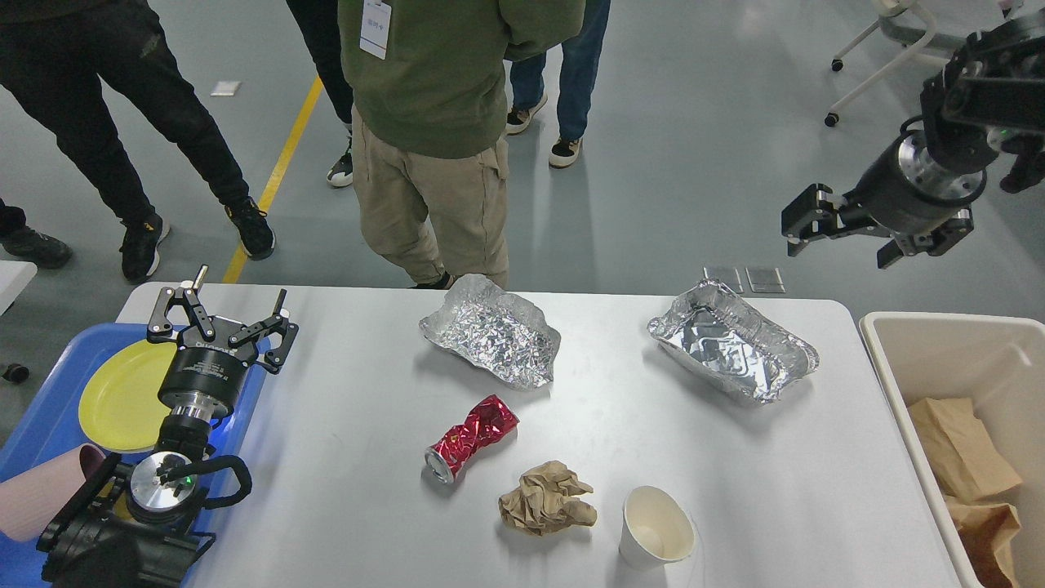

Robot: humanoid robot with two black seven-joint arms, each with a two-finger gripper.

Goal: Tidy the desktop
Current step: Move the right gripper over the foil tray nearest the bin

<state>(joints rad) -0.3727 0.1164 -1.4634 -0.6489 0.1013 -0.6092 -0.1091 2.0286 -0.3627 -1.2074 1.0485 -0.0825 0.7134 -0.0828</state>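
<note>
The white desktop (pixel 343 425) holds a crumpled foil sheet (pixel 492 340), a foil tray (pixel 732 341), a crushed red can (pixel 471 437), a crumpled brown paper ball (pixel 545 508) and a white paper cup (pixel 655 527). My left gripper (pixel 222 314) is open and empty, above the table's left edge beside the blue tray. My right gripper (pixel 838 245) is raised high over the floor past the table's far right corner. Its fingers are spread and hold nothing.
A blue tray (pixel 49 408) at the left holds a yellow plate (pixel 122 396) and a pink cup (pixel 41 492). A beige bin (pixel 939 351) at the right holds brown paper bags (pixel 959 449). Several people (pixel 441 122) stand behind the table's far edge.
</note>
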